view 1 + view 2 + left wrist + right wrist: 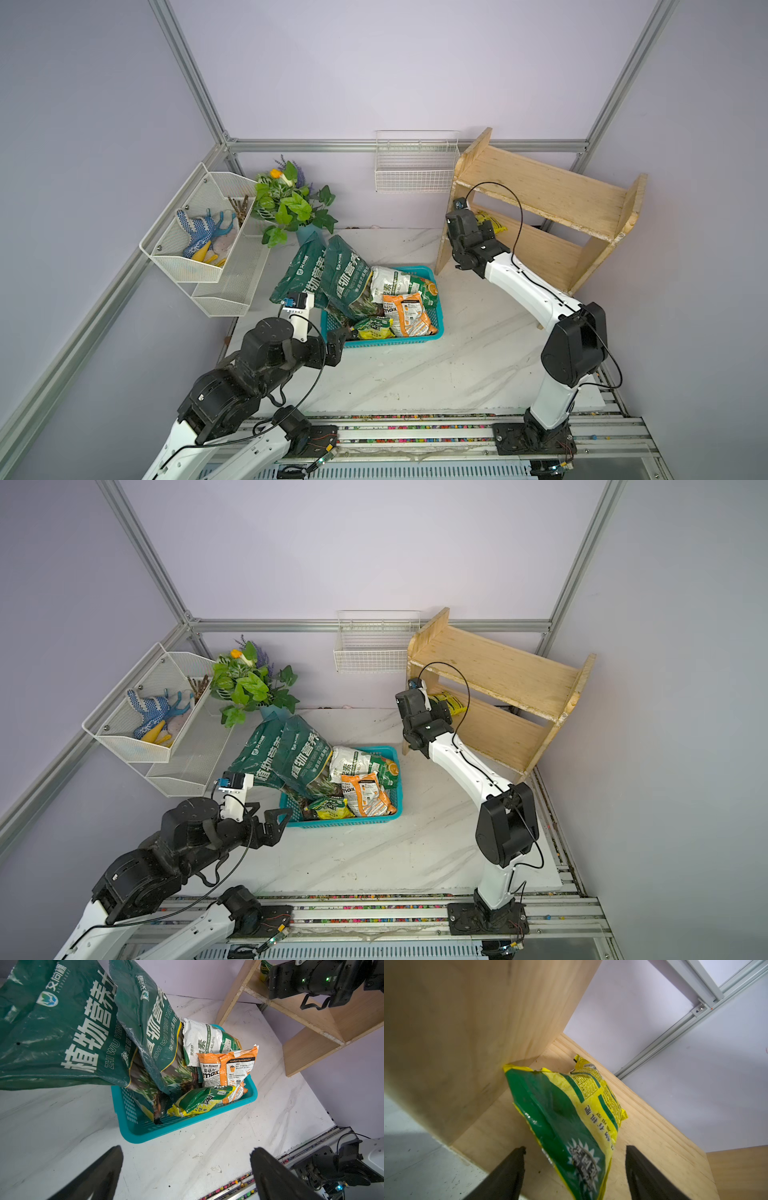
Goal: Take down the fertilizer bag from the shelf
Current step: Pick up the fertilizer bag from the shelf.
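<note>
A yellow-and-green fertilizer bag lies on the lower tier of the wooden shelf, which stands at the bench's far right corner. The glossy pouch is plump and creased, printed with green bands, a grid of small text and a starburst emblem. One yellow corner touches the shelf's left side panel. In both top views the bag shows only as a yellow strip past the arm.

The right arm rises from the bench's near right edge, bends at the elbow and stretches forward and left, its wrist level with the lower tier's open front. The right gripper has its jaws parted on either side of the bag's near end. A gap of bare board shows between each finger and the pouch.

The left arm sits folded low by the near left corner. The left gripper is spread wide above the marble bench, just short of the teal basket that holds other bags.

The upper tier overhangs the fertilizer bag closely, and the side panel hems it in on the left. To its right the lower board runs bare toward the far panel. The tier's front opens onto the stretch of bench between shelf and basket.
</note>
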Controlling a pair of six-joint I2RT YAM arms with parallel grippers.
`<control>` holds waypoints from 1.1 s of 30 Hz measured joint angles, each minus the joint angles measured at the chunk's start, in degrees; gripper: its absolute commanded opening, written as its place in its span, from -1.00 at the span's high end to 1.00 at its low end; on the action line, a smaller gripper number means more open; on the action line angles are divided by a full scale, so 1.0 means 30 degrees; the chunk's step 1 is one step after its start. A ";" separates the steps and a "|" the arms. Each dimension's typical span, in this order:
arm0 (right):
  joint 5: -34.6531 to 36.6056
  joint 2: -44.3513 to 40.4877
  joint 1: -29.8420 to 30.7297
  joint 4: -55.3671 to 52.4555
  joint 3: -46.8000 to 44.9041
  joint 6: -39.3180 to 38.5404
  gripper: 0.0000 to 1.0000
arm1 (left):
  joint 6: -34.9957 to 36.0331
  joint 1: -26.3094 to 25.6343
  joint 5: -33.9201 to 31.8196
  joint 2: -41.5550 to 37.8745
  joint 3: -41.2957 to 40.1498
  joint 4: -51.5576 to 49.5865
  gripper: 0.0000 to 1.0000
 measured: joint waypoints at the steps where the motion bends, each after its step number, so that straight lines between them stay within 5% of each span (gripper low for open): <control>1: 0.0022 0.0036 -0.0095 -0.0117 0.0036 -0.0007 -0.25 | 0.0000 0.0000 -0.0022 0.0007 0.0000 -0.0007 -0.99; 5: -0.0066 0.0321 -0.0313 -0.0597 0.0357 -0.0073 0.59 | 0.0007 0.0000 -0.0058 0.0007 0.0000 -0.0007 -1.00; 8: -0.0226 0.0350 -0.0379 -0.0867 0.0386 -0.0036 1.00 | 0.0000 0.0000 -0.0058 0.0007 0.0000 -0.0007 -1.00; 18: -0.1100 -0.0525 -0.0386 -0.1013 0.0029 0.0219 1.00 | 0.0007 0.0000 -0.0058 0.0007 0.0000 -0.0007 -1.00; 33: -0.2062 -0.8007 0.0124 0.1814 -0.4561 0.0058 1.00 | 0.0007 0.0000 -0.0058 0.0007 0.0000 -0.0007 -1.00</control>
